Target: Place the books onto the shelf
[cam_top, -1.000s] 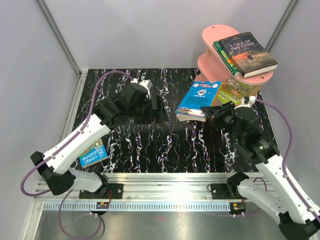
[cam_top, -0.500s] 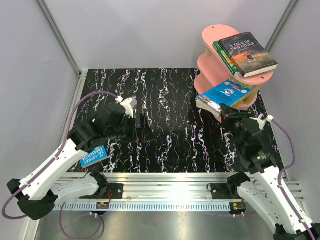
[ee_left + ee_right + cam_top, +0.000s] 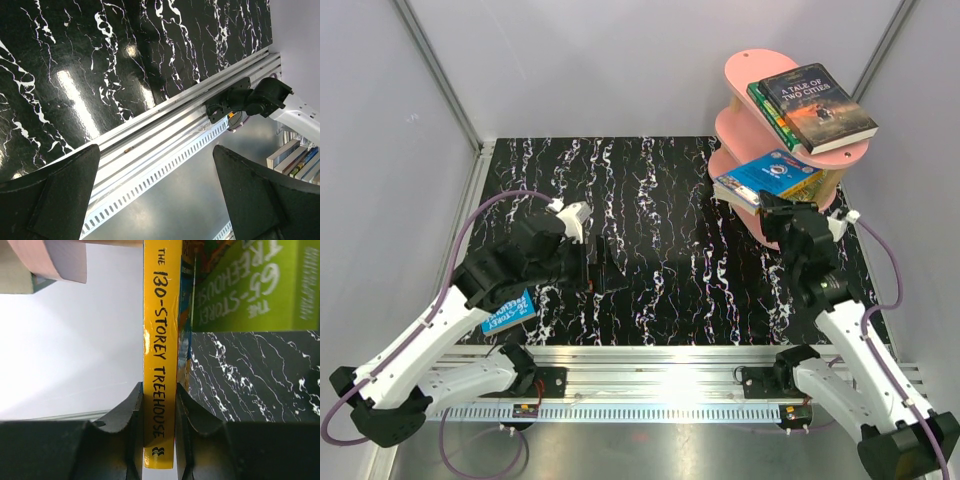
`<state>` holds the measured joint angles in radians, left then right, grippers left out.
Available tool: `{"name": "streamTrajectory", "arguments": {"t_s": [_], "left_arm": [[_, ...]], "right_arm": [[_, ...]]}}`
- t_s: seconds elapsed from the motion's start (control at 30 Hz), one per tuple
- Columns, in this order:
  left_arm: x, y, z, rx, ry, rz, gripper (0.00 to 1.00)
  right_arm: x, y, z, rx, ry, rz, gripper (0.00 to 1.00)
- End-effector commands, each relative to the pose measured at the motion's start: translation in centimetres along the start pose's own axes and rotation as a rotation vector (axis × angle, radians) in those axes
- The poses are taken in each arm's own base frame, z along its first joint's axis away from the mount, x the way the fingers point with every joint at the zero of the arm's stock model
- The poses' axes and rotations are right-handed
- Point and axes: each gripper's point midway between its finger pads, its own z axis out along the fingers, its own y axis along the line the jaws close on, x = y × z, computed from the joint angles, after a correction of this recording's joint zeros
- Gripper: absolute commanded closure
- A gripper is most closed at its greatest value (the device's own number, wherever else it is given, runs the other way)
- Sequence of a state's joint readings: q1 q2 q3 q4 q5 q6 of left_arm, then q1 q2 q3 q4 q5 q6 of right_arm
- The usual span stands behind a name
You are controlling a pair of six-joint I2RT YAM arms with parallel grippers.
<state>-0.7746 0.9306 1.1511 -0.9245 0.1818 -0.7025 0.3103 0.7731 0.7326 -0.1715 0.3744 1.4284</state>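
My right gripper [image 3: 159,405] clamps a blue book [image 3: 770,175] by its yellow spine, level with the middle tier of the pink shelf [image 3: 750,70] at far right so I can slide it in, while my left gripper [image 3: 155,200] hangs wide open near a second book [image 3: 510,310] at near left.

On my right wrist camera the right gripper [image 3: 159,407] is clamped on the yellow book [image 3: 160,340]. One dark finger [image 3: 125,415] presses each side of its spine, which reads "The 130-Storey Treehouse". At upper right I see a green book [image 3: 250,285], and under it the black marbled table [image 3: 250,375]. The pink shelf [image 3: 50,257] edge shows at upper left.
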Motion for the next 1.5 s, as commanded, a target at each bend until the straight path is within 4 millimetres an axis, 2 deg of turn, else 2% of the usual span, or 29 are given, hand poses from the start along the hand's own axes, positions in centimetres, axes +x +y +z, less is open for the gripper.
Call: {"name": "streamTrajectory", "arguments": {"t_s": [0.0,0.07,0.23,0.4,0.57,0.6,0.63,0.73,0.77,0.83,1.07,1.13,1.17,1.23,1.27,1.33,1.4,1.43,1.47], "left_arm": [[-0.6,-0.9,-0.2,0.053,-0.024,0.027,0.01],[-0.9,-1.0,-0.2,0.056,-0.029,0.031,0.01],[-1.1,-0.9,0.0,0.051,-0.031,0.027,0.01],[-0.9,-0.6,0.2,0.044,-0.028,0.021,0.01],[-0.5,-0.3,0.5,0.042,-0.022,0.004,0.01],[-0.4,-0.3,0.5,0.04,-0.021,0.005,0.01],[-0.5,-0.3,0.5,0.04,-0.023,0.003,0.01],[-0.3,0.1,0.6,0.032,-0.024,-0.006,0.01],[-0.3,0.1,0.6,0.031,-0.025,-0.011,0.01],[-0.2,0.2,0.7,0.03,-0.027,-0.017,0.01],[-0.2,0.4,0.7,0.025,-0.039,-0.037,0.01],[-0.1,0.5,0.7,0.021,-0.041,-0.041,0.01],[-0.2,0.5,0.6,0.021,-0.045,-0.04,0.01],[0.0,0.6,0.6,0.016,-0.043,-0.042,0.01],[-0.1,0.7,0.6,0.014,-0.045,-0.044,0.01],[-0.1,0.8,0.5,0.012,-0.049,-0.046,0.01],[0.0,0.8,0.4,0.011,-0.05,-0.049,0.01],[0.0,0.9,0.4,0.009,-0.052,-0.05,0.01],[0.2,1.0,0.5,0.006,-0.049,-0.051,0.01]], "right_arm": [[-1.8,7.8,-0.8,-0.2,-0.044,0.013,1.0],[-2.7,8.1,-0.7,-0.199,-0.076,0.018,1.0],[-5.1,7.0,-0.6,-0.171,-0.133,0.064,1.0],[-7.0,4.3,0.3,-0.099,-0.184,0.095,1.0],[-8.1,2.3,1.6,-0.048,-0.186,0.118,1.0],[-7.8,1.8,1.9,-0.039,-0.175,0.121,1.0],[-8.6,1.3,2.4,-0.028,-0.188,0.127,1.0],[-8.1,1.1,3.7,-0.017,-0.144,0.115,1.0],[-8.0,1.8,3.8,-0.025,-0.133,0.106,1.0],[-7.8,1.7,4.2,-0.011,-0.121,0.074,1.0],[-8.0,1.6,3.9,0.017,-0.124,0.059,1.0],[-7.4,1.3,3.9,0.033,-0.089,0.048,0.87],[-7.3,1.6,3.8,0.032,-0.078,0.047,0.63],[-6.7,1.4,3.7,0.053,-0.042,0.029,0.36],[-6.8,1.9,3.6,0.049,-0.039,0.009,0.2],[-6.6,1.4,3.5,0.087,-0.023,-0.009,0.1],[-6.7,2.0,3.1,0.09,-0.018,-0.036,0.02],[-6.7,1.6,2.9,0.113,-0.017,-0.04,0.01],[-6.8,2.3,2.7,0.102,-0.013,-0.056,0.0]]}}
